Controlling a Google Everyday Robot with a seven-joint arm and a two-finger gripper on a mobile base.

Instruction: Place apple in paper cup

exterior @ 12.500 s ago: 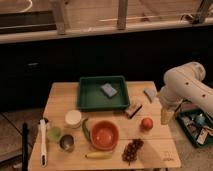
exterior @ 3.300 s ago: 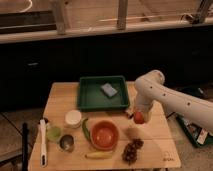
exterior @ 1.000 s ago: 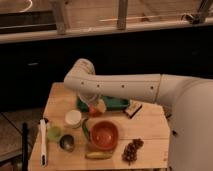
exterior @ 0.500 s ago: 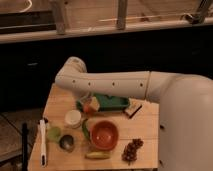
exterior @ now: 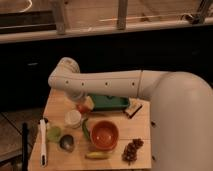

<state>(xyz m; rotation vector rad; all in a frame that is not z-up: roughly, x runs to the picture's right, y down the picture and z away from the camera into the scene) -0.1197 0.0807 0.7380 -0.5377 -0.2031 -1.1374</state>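
Your gripper hung over the left half of the tabletop, jaws clamped on the apple. The apple was just above the paper cup's far right rim, not inside it. The cup stood upright near the green tray's front-left corner.

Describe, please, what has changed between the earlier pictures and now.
The gripper closed on the apple and carried it leftward; it now holds it right by the paper cup, not yet in it. The red bowl, grapes and green tray stayed put.
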